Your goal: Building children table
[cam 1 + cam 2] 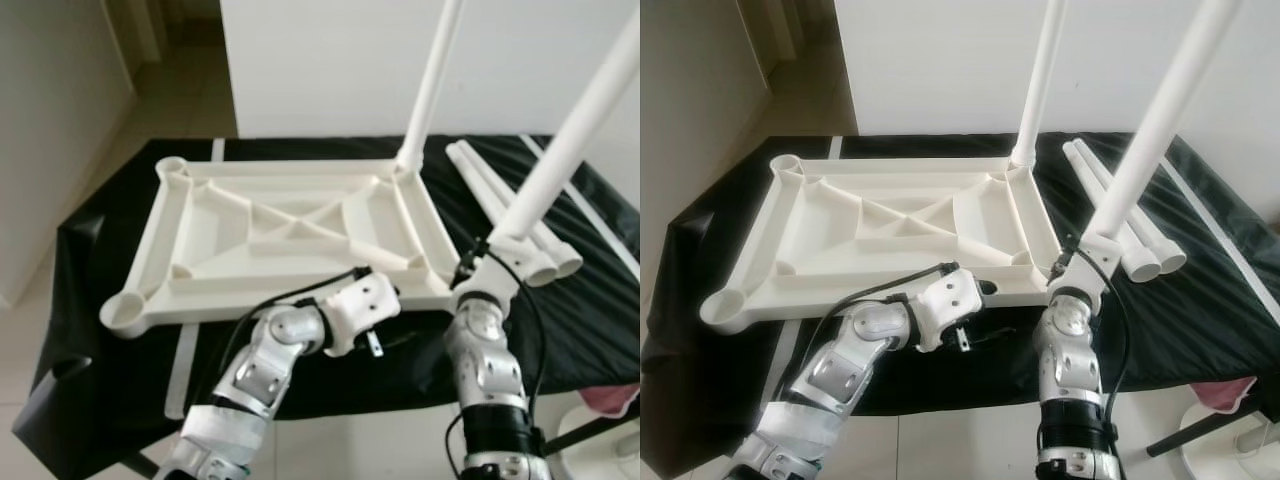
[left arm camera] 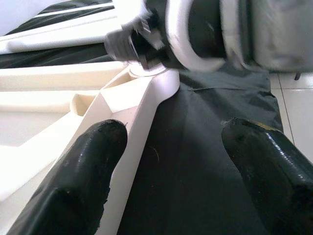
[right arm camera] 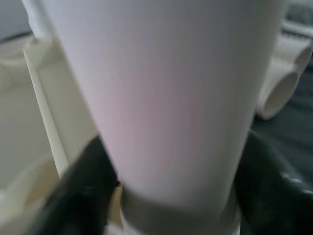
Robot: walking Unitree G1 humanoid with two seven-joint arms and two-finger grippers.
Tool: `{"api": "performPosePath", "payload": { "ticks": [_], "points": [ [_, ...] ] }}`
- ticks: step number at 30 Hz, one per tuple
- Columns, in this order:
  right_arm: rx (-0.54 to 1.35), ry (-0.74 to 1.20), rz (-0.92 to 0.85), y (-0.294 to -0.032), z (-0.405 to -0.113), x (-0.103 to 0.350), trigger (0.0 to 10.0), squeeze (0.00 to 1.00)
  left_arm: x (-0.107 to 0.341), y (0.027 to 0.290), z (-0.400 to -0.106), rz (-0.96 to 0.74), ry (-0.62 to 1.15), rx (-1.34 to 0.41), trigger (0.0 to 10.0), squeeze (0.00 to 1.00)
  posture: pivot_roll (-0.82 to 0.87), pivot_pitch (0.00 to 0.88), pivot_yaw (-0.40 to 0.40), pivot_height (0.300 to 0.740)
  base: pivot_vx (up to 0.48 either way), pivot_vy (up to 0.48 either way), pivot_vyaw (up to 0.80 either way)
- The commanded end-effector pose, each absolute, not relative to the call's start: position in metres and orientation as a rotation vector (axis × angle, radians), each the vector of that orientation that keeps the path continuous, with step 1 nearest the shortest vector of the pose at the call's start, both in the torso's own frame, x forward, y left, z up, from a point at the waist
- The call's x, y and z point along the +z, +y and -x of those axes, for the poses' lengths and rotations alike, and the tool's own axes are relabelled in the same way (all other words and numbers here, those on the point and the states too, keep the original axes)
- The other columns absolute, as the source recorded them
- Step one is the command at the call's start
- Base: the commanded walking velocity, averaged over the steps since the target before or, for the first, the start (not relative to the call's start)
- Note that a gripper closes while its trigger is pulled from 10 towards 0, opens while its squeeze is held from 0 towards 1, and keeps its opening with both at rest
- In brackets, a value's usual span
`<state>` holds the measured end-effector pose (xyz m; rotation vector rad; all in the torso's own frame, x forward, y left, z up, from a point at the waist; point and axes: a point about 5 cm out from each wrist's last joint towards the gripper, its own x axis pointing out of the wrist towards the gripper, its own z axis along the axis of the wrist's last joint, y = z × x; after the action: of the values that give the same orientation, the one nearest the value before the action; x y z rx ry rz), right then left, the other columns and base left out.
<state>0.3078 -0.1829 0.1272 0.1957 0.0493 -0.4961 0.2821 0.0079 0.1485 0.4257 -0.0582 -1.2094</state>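
Left eye view: the white tabletop [image 1: 290, 240] lies upside down on a black cloth [image 1: 90, 300], ribs up. One leg [image 1: 430, 85] stands upright in the far corner on my right. My right gripper [image 1: 487, 262] is at the near right corner, and a second leg [image 1: 575, 130] rises from it, tilted to the right. Two spare legs [image 1: 500, 205] lie side by side on the cloth just right of the tabletop. My left gripper [image 1: 372, 300] reaches in low along the near edge, close to the same corner.

Right eye view: the same layout; the near left corner socket [image 1: 725, 305] sits open, and so does the far left one [image 1: 785, 163].

Left wrist view: my two left fingers [image 2: 73, 186] are spread wide apart with nothing between them but the tabletop's near edge [image 2: 132, 122] and cloth. One finger is over the white rim, the other over the cloth. My right gripper sits ahead at the corner.

Right wrist view: my right fingers [image 3: 78, 181] are clamped on either side of the second leg [image 3: 166, 98], whose lower end sits at the corner socket. The spare legs' open ends [image 3: 283, 88] show beside it.
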Motion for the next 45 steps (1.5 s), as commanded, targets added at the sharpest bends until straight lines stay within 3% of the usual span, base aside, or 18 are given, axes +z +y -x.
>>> {"api": "performPosePath", "payload": {
  "ticks": [1, 9, 10, 26, 32, 45],
  "points": [
    [-0.489, 0.037, -0.205, -0.182, -0.307, 0.129, 10.0, 1.00, 0.151, 0.011, -0.289, -0.422, -0.082, -1.058, 10.0, 0.00, 0.04, 0.000, -0.016, 0.740, 0.000, 0.000, 0.00],
    [-0.411, -0.024, -0.227, -0.178, -0.299, 0.134, 10.0, 1.00, 0.150, 0.012, -0.289, -0.426, -0.081, -1.062, 10.0, 0.00, 0.03, 0.000, -0.007, 0.740, 0.000, 0.000, 0.00],
    [-0.382, -0.024, -0.235, -0.176, -0.296, 0.133, 10.0, 0.00, 0.150, 0.012, -0.289, -0.428, -0.081, -1.062, 10.0, 0.00, 0.03, 0.000, -0.005, 0.740, 0.000, 0.000, 0.00],
    [-0.253, 0.015, -0.212, -0.166, -0.264, 0.115, 10.0, 0.00, 0.156, 0.025, -0.311, -0.454, -0.078, -0.985, 10.0, 0.00, 0.00, 0.000, 0.009, 0.740, 0.000, 0.000, 0.00],
    [-0.194, 0.091, -0.215, -0.161, -0.255, 0.102, 10.0, 0.00, 0.159, 0.038, -0.339, -0.492, -0.029, -0.815, 10.0, 0.00, -0.01, 0.000, 0.015, 0.740, 0.000, 0.000, 0.00],
    [-0.080, 0.125, -0.175, -0.156, -0.239, 0.094, 10.0, 0.00, 0.155, 0.063, -0.373, -0.530, 0.125, -0.557, 10.0, 0.00, -0.01, 0.000, 0.027, 0.740, 0.000, 0.000, 0.00]
  ]
}}
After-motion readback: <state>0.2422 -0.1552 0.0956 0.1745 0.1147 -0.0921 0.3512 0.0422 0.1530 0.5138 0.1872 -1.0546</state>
